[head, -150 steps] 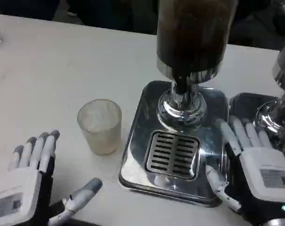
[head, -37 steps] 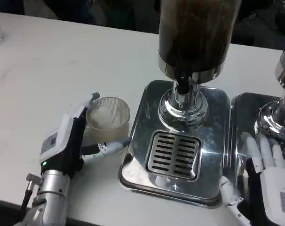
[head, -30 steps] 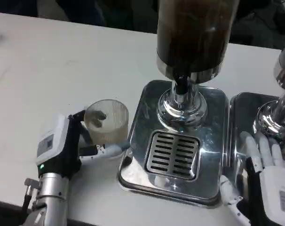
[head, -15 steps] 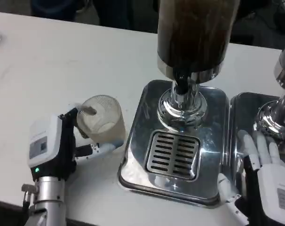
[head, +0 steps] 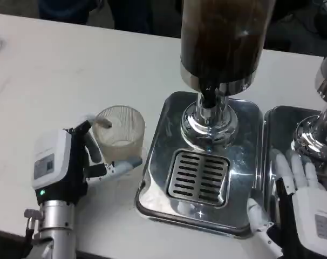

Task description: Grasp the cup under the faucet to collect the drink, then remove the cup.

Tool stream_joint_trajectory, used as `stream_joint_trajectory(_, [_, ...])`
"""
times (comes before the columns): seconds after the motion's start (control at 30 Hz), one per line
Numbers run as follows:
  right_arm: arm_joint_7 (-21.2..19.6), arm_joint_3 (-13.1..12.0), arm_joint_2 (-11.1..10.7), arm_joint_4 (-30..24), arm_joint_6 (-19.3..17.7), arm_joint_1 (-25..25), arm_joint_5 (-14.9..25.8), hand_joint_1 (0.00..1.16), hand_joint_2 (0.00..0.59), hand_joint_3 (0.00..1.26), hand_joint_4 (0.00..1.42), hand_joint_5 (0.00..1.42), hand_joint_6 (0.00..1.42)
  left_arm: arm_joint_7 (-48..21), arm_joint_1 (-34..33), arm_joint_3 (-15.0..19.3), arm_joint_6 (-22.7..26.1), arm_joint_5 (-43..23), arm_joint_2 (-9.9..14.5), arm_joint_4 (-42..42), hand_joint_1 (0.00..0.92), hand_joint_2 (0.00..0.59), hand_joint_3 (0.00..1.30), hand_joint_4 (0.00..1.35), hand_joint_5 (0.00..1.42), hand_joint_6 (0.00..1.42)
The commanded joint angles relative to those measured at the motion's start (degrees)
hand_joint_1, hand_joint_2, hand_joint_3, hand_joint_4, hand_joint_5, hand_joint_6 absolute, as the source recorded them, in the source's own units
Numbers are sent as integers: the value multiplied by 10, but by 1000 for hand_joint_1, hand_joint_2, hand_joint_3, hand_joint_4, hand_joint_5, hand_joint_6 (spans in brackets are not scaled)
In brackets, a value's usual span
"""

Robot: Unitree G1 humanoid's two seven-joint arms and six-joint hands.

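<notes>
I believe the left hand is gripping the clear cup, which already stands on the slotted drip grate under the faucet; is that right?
Not quite. The left hand does grip the clear cup, but the head view shows the cup on the white table, left of the metal tray. The slotted drip grate under the faucet has nothing standing on it.

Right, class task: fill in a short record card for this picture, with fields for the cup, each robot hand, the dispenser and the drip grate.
cup: clear ribbed cup, upright on the white table, left of the metal base, looks empty
left robot hand: left robot hand grips the cup, fingers around its sides
right robot hand: right robot hand open, fingers spread beside the base's right edge
dispenser: dark-filled dispenser on a chrome stand
drip grate: drip grate, nothing on it
</notes>
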Motion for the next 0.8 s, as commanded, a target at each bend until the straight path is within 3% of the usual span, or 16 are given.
stream_joint_trajectory(0.03, [-5,-2,-2,5,-6,-4,3,15,482,54,0,0,167,6,-5,-6,-10,3,4,-5,603,0,945,1105,1216,1326])
stream_joint_trajectory(0.43, [-4,-2,0,4,-6,-4,4,15,482,50,0,0,171,16,0,-15,-15,3,-1,-8,611,0,1031,1209,1311,1424])
stream_joint_trajectory(0.8, [-4,-2,0,3,-6,-2,4,15,482,45,0,0,175,27,-2,-18,-29,3,-1,-21,633,0,1024,1203,1282,1419])
